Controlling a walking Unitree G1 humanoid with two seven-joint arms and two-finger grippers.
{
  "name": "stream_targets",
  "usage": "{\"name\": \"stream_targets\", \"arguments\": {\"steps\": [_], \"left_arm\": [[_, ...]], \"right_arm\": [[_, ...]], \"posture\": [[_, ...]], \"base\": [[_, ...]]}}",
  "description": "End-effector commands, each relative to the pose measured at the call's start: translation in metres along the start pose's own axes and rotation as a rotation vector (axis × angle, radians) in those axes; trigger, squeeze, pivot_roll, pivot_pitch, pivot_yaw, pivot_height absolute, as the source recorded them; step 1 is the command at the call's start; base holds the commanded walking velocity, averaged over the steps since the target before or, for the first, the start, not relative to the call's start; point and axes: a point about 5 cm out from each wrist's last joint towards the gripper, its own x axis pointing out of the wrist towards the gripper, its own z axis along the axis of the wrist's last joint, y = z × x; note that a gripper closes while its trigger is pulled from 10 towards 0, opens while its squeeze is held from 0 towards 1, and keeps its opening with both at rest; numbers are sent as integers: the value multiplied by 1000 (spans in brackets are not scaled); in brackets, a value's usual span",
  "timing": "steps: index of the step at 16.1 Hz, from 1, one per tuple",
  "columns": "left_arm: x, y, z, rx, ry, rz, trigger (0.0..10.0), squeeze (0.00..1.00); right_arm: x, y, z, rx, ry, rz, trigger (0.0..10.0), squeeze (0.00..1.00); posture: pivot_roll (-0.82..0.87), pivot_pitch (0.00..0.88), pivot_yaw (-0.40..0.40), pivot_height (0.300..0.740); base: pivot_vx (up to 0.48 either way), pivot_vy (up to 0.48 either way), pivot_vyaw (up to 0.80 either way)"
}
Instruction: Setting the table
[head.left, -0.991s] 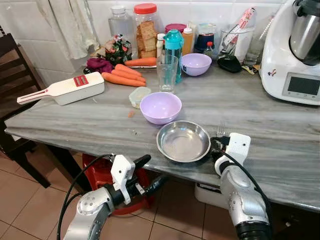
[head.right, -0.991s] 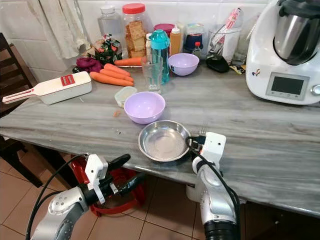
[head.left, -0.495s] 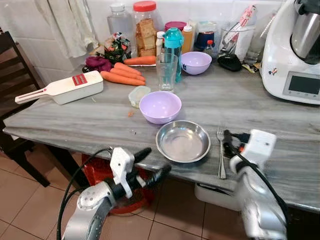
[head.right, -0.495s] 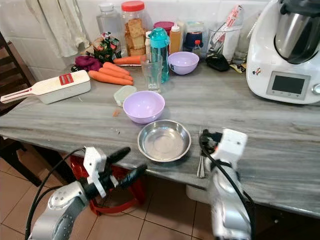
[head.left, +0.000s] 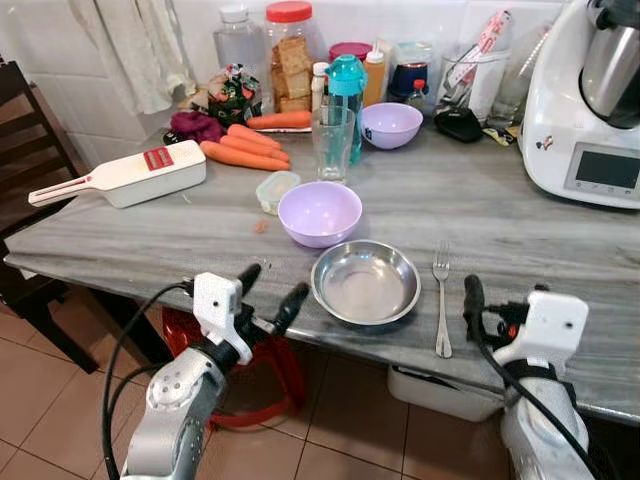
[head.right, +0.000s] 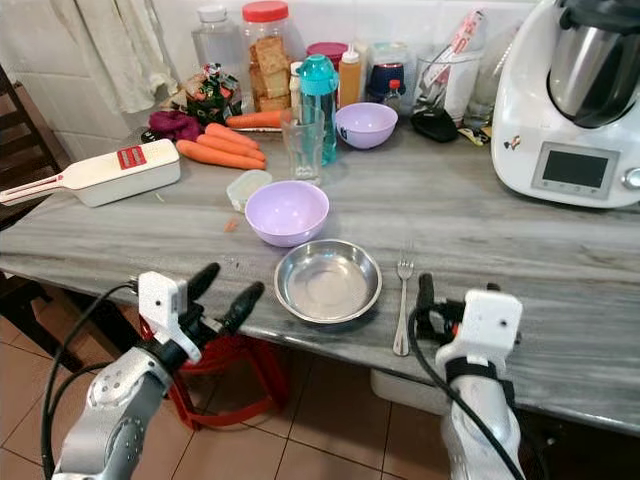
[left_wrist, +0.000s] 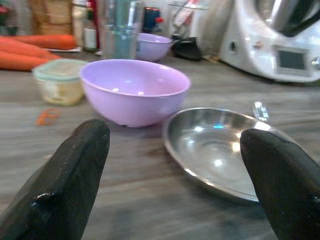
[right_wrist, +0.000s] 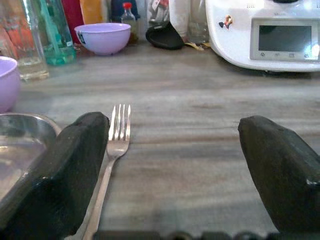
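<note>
Inspecting place setting: fork (head.left: 441, 297) flat on tabletop (head.left: 520, 235), just right of steel plate (head.left: 366, 283), tines away from edge; right gripper (head.left: 497, 312) beside handle, fingers open, empty; left gripper (head.left: 268, 294) open at tabletop edge; advise withdrawing without nudging fork.

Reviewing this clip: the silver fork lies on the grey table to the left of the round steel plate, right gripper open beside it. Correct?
Not quite. The silver fork lies to the right of the round steel plate, as the left eye view shows. The rest holds: it lies on the grey table, with the open right gripper beside it.
</note>
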Motion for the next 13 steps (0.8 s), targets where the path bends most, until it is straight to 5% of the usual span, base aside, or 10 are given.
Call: {"name": "stream_targets", "arguments": {"steps": [1, 5, 6, 7, 13], "left_arm": [[2, 8, -3, 24, 31, 80, 10000, 0], [9, 13, -2, 59, 44, 170, 10000, 0], [10, 12, -2, 64, 44, 170, 10000, 0], [11, 12, -3, 66, 47, 174, 10000, 0], [10, 15, -5, 70, 62, 206, 10000, 0]], "right_arm": [[-1, 4, 10, -1, -53, 23, 10000, 1000], [-1, 0, 6, 15, -21, -3, 10000, 894], [-1, 0, 5, 23, -18, -2, 10000, 663], [0, 0, 5, 22, -20, -1, 10000, 0], [-3, -1, 1, 30, -11, 0, 10000, 0]], "posture": [[-52, 0, 39, 740], [-53, 0, 39, 740], [-54, 0, 39, 740], [-54, 0, 39, 740], [-49, 0, 34, 740]], "base": [[0, 0, 0], [0, 0, -489], [0, 0, -800], [0, 0, -800], [-165, 0, -456]]}}
